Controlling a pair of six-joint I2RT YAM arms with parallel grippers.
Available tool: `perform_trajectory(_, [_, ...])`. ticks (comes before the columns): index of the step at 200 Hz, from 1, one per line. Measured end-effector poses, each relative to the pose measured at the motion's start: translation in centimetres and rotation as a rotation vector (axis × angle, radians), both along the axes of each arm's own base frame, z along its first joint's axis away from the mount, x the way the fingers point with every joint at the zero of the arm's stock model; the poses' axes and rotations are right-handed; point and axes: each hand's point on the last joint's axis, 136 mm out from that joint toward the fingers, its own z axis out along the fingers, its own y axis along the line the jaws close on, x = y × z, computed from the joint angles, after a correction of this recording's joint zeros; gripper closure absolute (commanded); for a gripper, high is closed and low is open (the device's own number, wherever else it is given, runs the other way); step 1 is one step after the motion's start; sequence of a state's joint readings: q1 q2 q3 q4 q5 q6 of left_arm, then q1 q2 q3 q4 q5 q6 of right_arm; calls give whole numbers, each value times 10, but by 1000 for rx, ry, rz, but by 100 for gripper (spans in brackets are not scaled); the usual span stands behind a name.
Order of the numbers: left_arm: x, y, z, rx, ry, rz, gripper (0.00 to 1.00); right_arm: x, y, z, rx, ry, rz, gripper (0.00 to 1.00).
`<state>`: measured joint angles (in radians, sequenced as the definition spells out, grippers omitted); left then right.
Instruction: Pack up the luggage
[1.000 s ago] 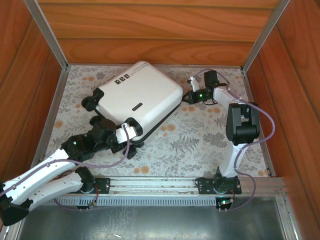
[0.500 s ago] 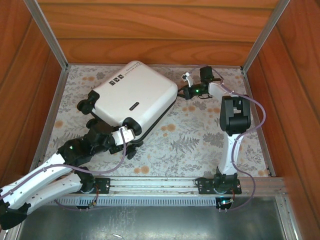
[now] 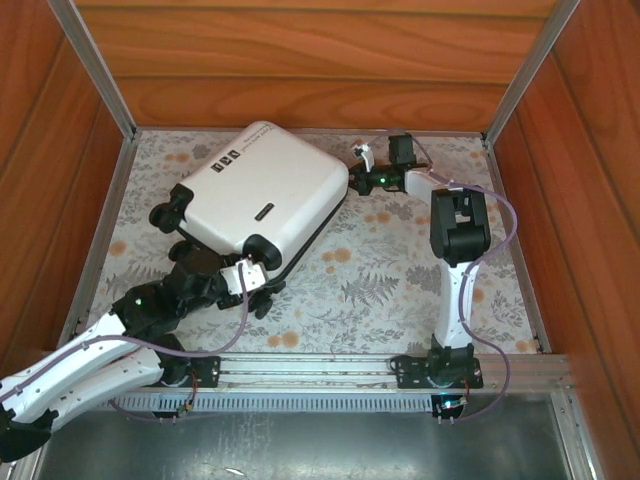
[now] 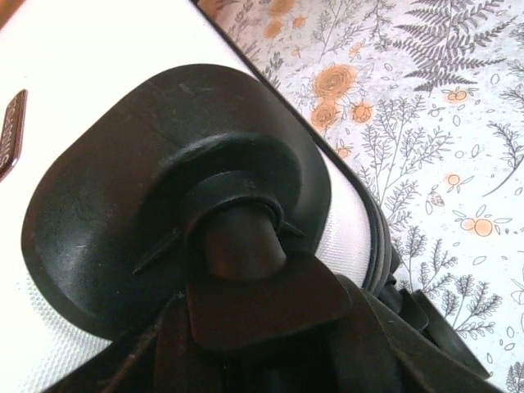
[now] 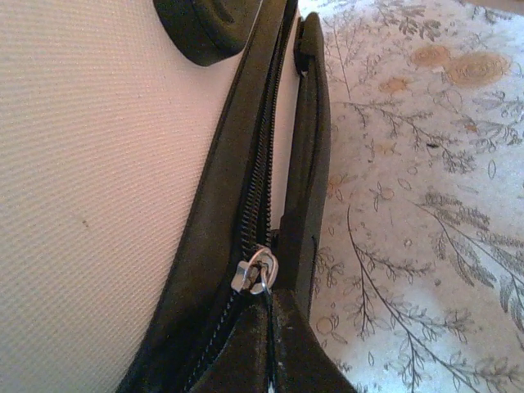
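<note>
Luggage wheel mount crowds the left tool, its opening hard to judge

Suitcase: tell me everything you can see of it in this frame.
The suitcase is a small white hard shell with rounded corners, closed, lying flat and skewed on the flowered table cover. Black wheels sit at its near-left end, small black marks near the far corner. A black zipper runs round the seam beside a black handle. The left tool is at one wheel; the right tool, shut, seems to pinch the silver zipper pull.
</note>
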<state>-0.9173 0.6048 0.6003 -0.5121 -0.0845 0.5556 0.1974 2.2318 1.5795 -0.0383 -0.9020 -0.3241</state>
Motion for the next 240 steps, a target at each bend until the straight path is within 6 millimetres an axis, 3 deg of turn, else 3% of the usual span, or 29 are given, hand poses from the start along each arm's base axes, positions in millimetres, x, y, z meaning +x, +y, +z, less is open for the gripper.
perform_trajectory(31, [-27,-7,22,-91,-63,-130,29,12,6,5,1,-91,-29,100])
perform_trajectory(37, [-30,-6,26,-109,-68,-139,19,16,4,6,-4,-113,-42,100])
perform_trajectory(59, [-28,3,43,-199,-83,-64,1,32,-9,8,-25,-170,-102,100])
perform_trajectory(72, [-20,13,57,-281,-87,36,0,39,-19,8,-32,-188,-131,100])
perform_trajectory(92, [0,43,94,-443,-107,277,0,46,-30,8,-44,-204,-160,100])
perform_trajectory(115, [23,101,144,-645,-147,665,6,47,-37,8,-48,-223,-170,100])
perform_trajectory(136, [32,143,166,-735,-175,956,13,45,-38,8,-54,-241,-166,100])
perform_trajectory(171, [54,177,151,-624,-196,1302,13,32,-38,9,-60,-253,-147,100])
perform_trajectory(209, [91,247,93,-591,112,1729,16,8,-35,10,-66,-251,-117,100])
perform_trajectory(221, [105,250,75,-592,249,1764,16,-1,-34,10,-68,-247,-108,100])
perform_trajectory(240, [135,233,55,-583,432,1729,21,-14,-31,11,-72,-242,-89,100])
